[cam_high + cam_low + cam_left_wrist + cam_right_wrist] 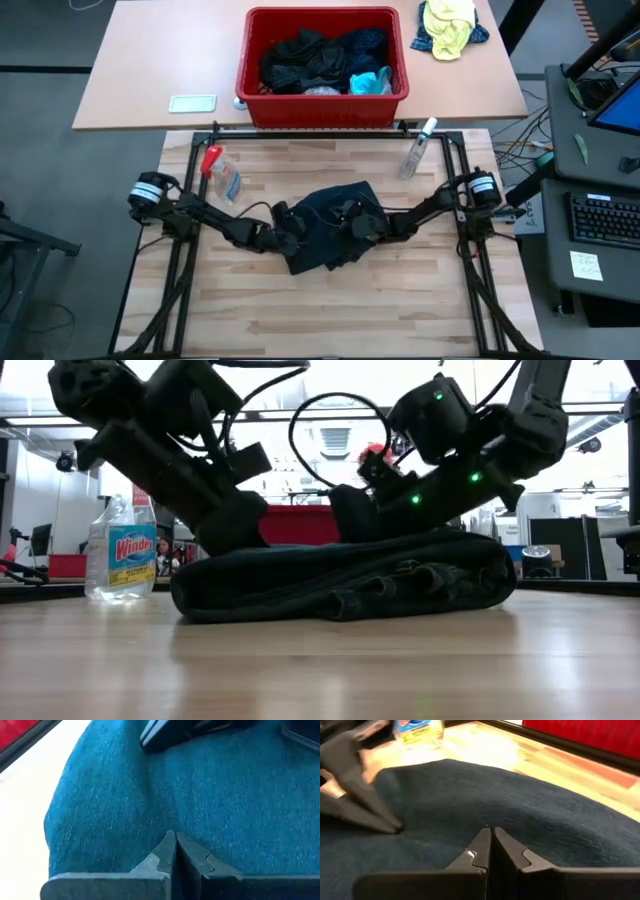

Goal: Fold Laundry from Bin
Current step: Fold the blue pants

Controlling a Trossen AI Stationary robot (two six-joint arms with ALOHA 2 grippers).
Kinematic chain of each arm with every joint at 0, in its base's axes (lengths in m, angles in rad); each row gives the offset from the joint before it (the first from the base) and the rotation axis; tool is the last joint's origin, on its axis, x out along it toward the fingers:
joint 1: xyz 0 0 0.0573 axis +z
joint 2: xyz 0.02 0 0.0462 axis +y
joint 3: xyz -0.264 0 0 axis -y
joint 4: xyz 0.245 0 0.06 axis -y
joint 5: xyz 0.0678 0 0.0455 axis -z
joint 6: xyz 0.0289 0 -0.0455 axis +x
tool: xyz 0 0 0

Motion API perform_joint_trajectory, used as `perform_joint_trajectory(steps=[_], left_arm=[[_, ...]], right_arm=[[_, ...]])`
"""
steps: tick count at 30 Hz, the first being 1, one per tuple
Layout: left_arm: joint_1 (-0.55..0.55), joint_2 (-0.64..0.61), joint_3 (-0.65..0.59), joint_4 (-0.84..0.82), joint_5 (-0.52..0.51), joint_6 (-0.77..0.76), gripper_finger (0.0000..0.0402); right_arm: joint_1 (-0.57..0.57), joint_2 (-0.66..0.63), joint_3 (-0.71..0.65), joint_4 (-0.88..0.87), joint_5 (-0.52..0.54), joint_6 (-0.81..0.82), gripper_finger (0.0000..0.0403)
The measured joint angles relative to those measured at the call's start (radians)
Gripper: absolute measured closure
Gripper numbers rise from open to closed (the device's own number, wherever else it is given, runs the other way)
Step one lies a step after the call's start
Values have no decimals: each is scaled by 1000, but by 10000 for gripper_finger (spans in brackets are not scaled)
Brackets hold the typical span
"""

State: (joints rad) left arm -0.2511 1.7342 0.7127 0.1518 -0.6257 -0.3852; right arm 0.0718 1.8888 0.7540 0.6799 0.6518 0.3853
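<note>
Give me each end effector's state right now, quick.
Left end effector: closed, tips on the dark garment; no cloth visibly pinched.
Right end effector: closed, tips on the same garment; no cloth visibly pinched.

Near left rail: clear plastic spray bottle with red trigger [219, 172], standing upright.
Near right rail: clear spray bottle with white nozzle [417, 150].
Far table: yellow-and-blue cloth bundle [449, 27]; pale rectangular card [192, 103].
Right desk: black keyboard [604, 218].

- You had a dark navy garment [328, 235] on the pale wooden counter [330, 310].
- Your bin [322, 98] was red, its laundry [305, 60] black, with one turquoise piece [368, 82].
- Your spray bottle [218, 172] had a red top.
- Your cloth bundle [450, 26] was yellow and blue.
</note>
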Motion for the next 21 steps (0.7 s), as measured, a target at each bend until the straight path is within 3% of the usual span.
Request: perform_joint_trajectory(steps=[7, 15, 21], left_arm=[[-21, -52, -3, -192, 10, -52, 401], [-47, -206, -12, -417, 40, -81, 402], [-82, -332, -12, -374, 71, 12, 401]], right_arm=[[-9, -35, -26, -35, 10, 16, 391], [-4, -146, -44, -133, 47, -25, 391], [39, -279, -44, -146, 44, -88, 390]])
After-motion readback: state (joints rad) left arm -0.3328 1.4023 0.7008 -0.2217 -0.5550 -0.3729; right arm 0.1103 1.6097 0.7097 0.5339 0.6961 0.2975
